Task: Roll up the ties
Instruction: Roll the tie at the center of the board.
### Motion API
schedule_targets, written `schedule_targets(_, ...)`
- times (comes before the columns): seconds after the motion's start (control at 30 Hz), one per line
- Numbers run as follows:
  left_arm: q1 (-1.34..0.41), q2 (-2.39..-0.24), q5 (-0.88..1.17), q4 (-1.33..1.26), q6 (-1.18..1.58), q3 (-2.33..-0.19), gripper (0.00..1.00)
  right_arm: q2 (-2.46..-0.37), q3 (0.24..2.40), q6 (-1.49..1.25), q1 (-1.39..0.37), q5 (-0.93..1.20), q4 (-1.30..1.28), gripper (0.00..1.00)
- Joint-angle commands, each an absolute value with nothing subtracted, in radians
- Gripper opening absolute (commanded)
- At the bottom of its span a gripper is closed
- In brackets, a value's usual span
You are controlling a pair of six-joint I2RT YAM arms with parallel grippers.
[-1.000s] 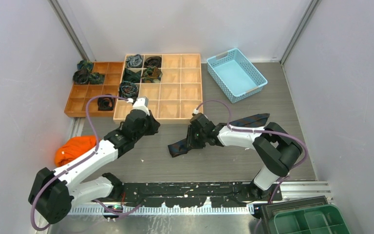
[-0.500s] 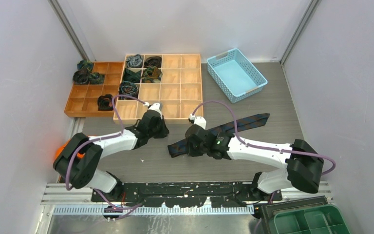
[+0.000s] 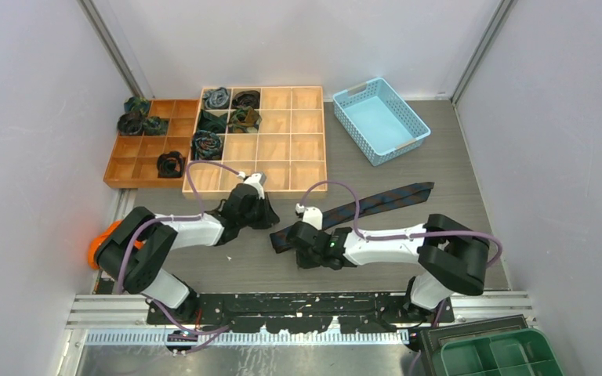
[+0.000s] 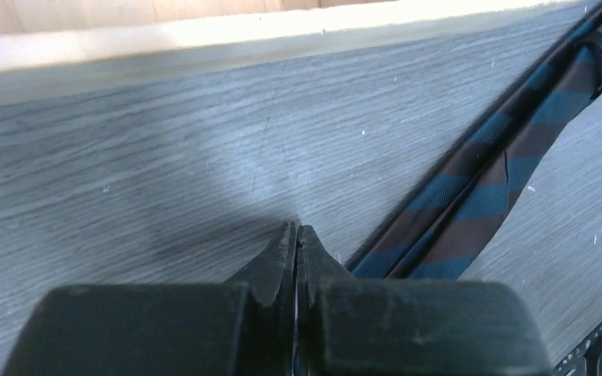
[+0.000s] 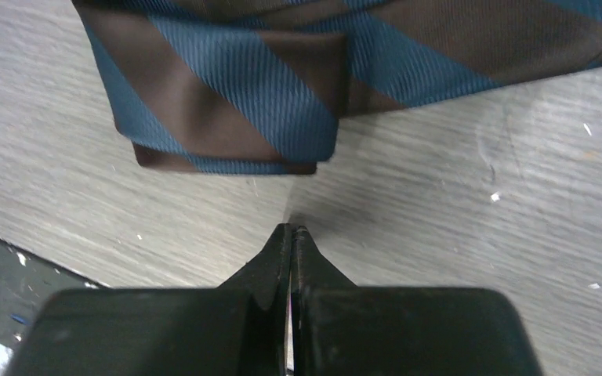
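At the middle of the table (image 3: 345,168) a striped tie (image 3: 384,197) in teal and brown lies flat. Its folded end is nearest the arms, and the rest runs off toward two o'clock in the overhead view. The right gripper (image 5: 291,235) has its fingers pressed together on nothing, with the folded end just ahead at twelve o'clock in its wrist view, not touching. The left gripper (image 4: 296,233) is likewise closed and empty, and the tie passes just beside it from three o'clock up toward one. Rolled ties (image 3: 207,144) already sit in the wooden divider tray (image 3: 323,133) at eleven o'clock. This looks like the start of a roll, since neither gripper has the fabric. Next, I judge, the right fingers must part, take the folded end and turn it over onto the strip, while the left steadies the length.
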State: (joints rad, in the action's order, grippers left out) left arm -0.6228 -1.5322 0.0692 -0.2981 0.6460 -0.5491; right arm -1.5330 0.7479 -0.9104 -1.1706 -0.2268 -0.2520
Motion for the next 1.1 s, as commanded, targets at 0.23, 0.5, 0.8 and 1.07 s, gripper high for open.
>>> schedule_targets(0.23, -0.654, -1.461, 0.086, -0.358, 0.672, -0.461, 0.0, -1.693, 0.869, -0.873, -1.17, -0.333, -0.192, 0.01)
schedule_targets(0.5, -0.658, -1.432, 0.074, -0.353, 0.681, -0.427, 0.0, -1.761, 0.911, -0.848, -1.142, -0.304, -0.163, 0.01)
schedule_targets(0.8, -0.659, -1.43, 0.071, -0.369, 0.702, -0.397, 0.0, -1.811, 0.92, -0.85, -1.14, -0.278, -0.123, 0.01)
schedule_targets(1.07, -0.64, -1.352, -0.251, -0.057, 0.651, -0.585, 0.0, -1.681, 0.9, -0.825, -1.157, -0.308, -0.193, 0.01)
